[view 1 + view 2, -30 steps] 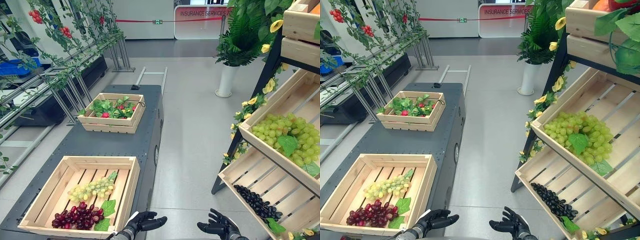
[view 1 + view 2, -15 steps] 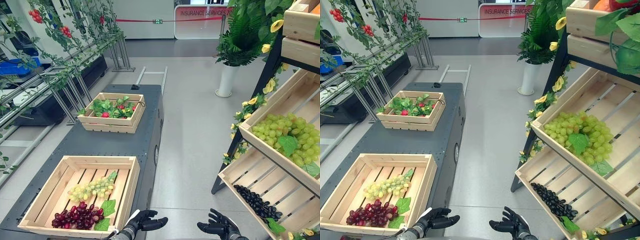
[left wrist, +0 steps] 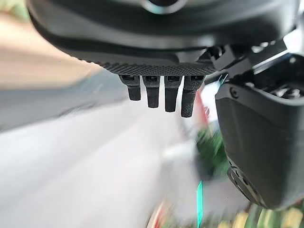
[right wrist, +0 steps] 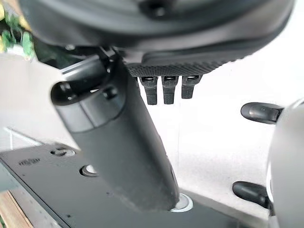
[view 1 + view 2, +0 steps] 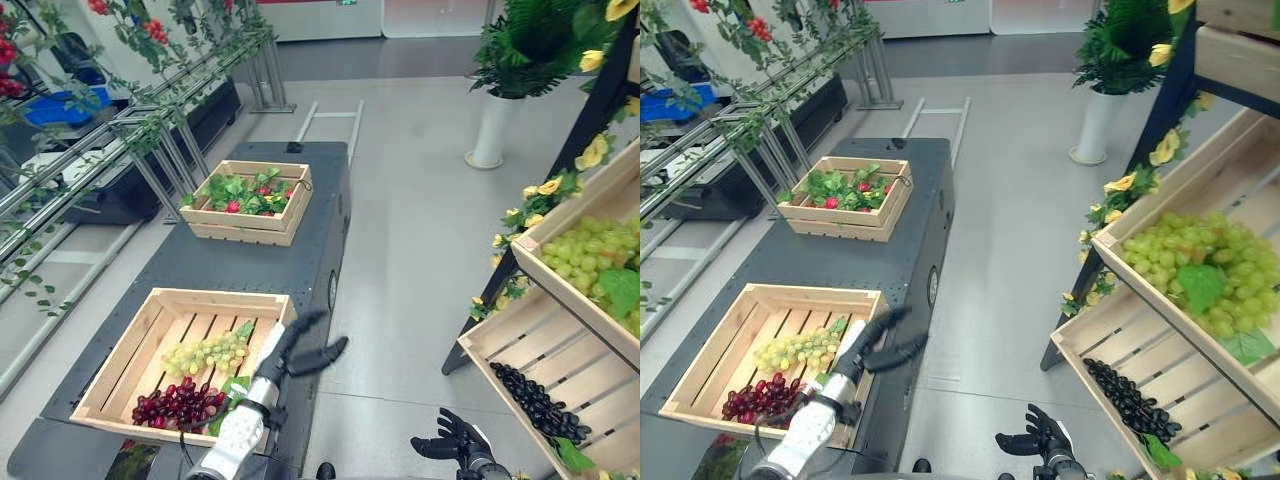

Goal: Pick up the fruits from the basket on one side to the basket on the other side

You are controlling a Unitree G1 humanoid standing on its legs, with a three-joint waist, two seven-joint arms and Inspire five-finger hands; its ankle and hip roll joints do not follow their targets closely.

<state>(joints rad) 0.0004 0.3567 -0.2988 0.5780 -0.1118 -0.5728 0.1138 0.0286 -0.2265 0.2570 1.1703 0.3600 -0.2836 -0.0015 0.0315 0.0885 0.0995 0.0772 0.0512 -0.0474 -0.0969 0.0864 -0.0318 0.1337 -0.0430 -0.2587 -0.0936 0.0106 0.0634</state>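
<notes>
Left hand (image 5: 300,352), fingers spread and empty, hovered at the right rim of the near crate (image 5: 120,368) holding green grapes (image 5: 205,353) and red grapes (image 5: 178,404); right hand (image 5: 452,442) hung relaxed, empty, near right.

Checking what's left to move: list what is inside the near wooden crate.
Inside the near wooden crate: green grapes, dark red grapes and leaves. The left hand covers its right rim.
</notes>
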